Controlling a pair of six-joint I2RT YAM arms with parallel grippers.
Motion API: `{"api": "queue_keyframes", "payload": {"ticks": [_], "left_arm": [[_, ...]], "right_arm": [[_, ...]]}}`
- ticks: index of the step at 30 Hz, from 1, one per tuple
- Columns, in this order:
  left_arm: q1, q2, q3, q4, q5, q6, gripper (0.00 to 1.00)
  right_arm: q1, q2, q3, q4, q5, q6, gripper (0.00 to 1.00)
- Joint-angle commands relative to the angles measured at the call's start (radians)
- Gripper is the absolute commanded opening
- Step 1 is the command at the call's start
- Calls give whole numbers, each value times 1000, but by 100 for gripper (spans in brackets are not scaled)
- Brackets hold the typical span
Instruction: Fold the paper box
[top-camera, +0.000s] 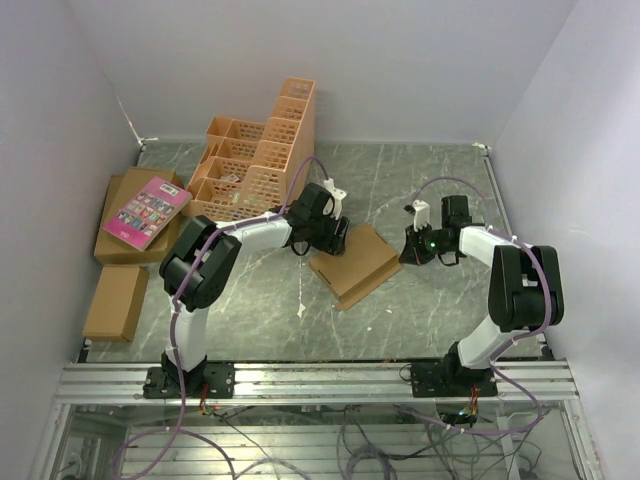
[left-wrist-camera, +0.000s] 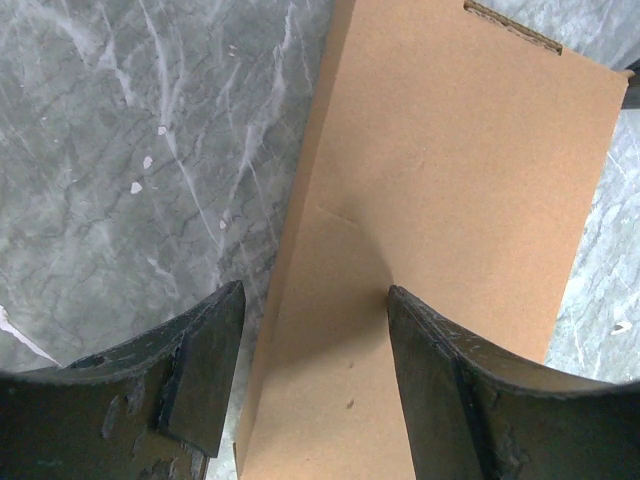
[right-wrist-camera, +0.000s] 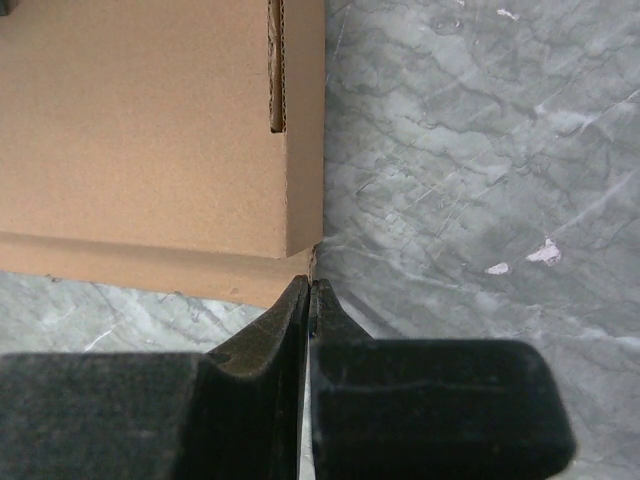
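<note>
The plain brown corrugated cardboard paper box (right-wrist-camera: 140, 130) runs off the right wrist view's top and left edges. Whether the black right gripper (right-wrist-camera: 308, 290), its tips pressed together, touches the box's corner cannot be told. From above, the black left gripper (top-camera: 339, 236) hides the middle of the box's far left edge.

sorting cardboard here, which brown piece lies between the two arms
The paper box at mid-table; the carton under the pink book and the bare carton sit far left.
</note>
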Motion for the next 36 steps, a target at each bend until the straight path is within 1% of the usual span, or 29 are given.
{"api": "queue_keyframes", "payload": {"ticks": [1,6,10,18,36], "left_arm": [[-6,-17,-8,-8,40,-8,69],[-11,-20,-8,-14,45,-11,69],[-14,-16,-6,-19,41,-15,69],[-17,-4,6,-25,45,-31,69],[-34,32,68,-75,50,-17,68]], "right_arm": [[24,-32,-15,40,72,-20,0],[38,-60,-23,49,92,-46,0],[39,-92,-38,52,77,-89,0],[43,-96,-49,43,62,-148,0],[111,-105,-66,78,169,-162,0]]}}
